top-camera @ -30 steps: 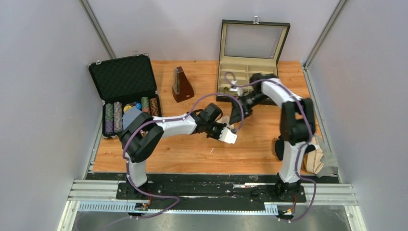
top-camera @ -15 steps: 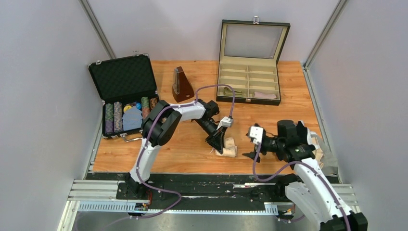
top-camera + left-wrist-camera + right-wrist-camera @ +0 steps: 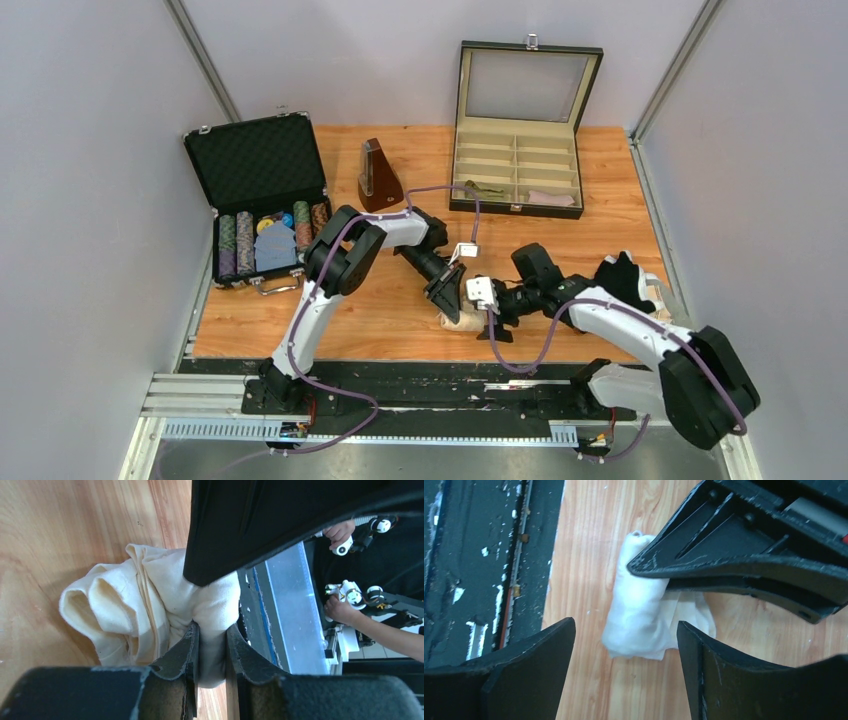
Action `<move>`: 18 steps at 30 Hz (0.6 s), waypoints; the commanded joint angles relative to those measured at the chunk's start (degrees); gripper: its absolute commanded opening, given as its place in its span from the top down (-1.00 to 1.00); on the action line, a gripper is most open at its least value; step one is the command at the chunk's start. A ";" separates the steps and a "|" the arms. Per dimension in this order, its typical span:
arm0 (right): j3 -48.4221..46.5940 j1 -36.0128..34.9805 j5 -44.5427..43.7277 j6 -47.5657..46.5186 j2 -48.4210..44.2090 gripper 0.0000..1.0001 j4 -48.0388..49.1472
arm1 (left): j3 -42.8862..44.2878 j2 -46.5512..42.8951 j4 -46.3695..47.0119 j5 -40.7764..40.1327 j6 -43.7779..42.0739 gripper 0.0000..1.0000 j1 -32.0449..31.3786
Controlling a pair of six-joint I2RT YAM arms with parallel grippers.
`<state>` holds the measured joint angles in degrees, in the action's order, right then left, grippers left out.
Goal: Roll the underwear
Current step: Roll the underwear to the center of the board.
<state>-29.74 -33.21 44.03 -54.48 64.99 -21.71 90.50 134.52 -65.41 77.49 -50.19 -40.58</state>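
The cream-beige underwear (image 3: 464, 322) lies as a loose roll on the wood near the table's front edge. My left gripper (image 3: 450, 300) is shut on one end of it; in the left wrist view the pads pinch a fold of the cream cloth (image 3: 135, 605) at the left gripper (image 3: 212, 642). My right gripper (image 3: 492, 305) is open just right of the roll, pointing at it. In the right wrist view the roll (image 3: 639, 615) lies beyond the right gripper (image 3: 625, 626), with the left gripper's body (image 3: 749, 555) above it. An olive-khaki piece (image 3: 488, 188) lies in the box.
An open compartment box (image 3: 520, 160) stands at the back, holding a pale cloth (image 3: 548, 198). A metronome (image 3: 380, 177) and an open poker chip case (image 3: 262, 200) are at the back left. A pile of cloths (image 3: 660, 335) lies at the table's right edge.
My right arm swung from the middle of the table down to the front, beside the roll. My left gripper brought the cream piece toward the front edge and stays shut on it.
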 commanded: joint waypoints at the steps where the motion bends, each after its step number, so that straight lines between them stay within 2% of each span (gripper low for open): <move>1: -4.65 -0.76 0.04 2.89 4.82 -0.50 5.50 | -0.04 1.03 3.17 -3.59 4.12 0.87 0.44; 4: -5.51 -1.24 0.52 3.00 7.08 -0.39 5.82 | 0.10 1.28 3.59 -3.23 4.64 0.86 0.81; 9: -7.97 -1.85 0.98 2.38 11.86 -0.13 1.07 | 0.12 1.25 3.84 -2.69 5.06 0.85 2.28; 12: -10.75 -2.03 0.48 3.64 15.35 0.17 -1.92 | -0.08 0.50 3.96 -3.04 5.17 0.80 3.46; 14: -13.31 -1.94 0.24 4.35 18.44 0.45 -4.36 | -0.32 -0.19 4.01 -3.58 5.41 0.71 4.27; 16: -16.97 -1.74 -0.03 5.70 22.13 0.70 -8.38 | -0.93 -1.62 4.58 -5.09 6.52 0.49 5.26; 17: -18.87 -1.41 0.42 6.18 24.18 0.79 -10.94 | -1.42 -3.49 5.33 -5.83 7.31 0.31 5.69; 18: -20.26 -0.89 1.05 6.55 25.99 0.85 -13.19 | -3.23 -4.98 8.44 -8.05 10.82 0.24 6.65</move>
<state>-43.70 -34.81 43.48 -50.30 85.25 -25.65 90.06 134.34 -63.18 76.82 -44.10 -36.82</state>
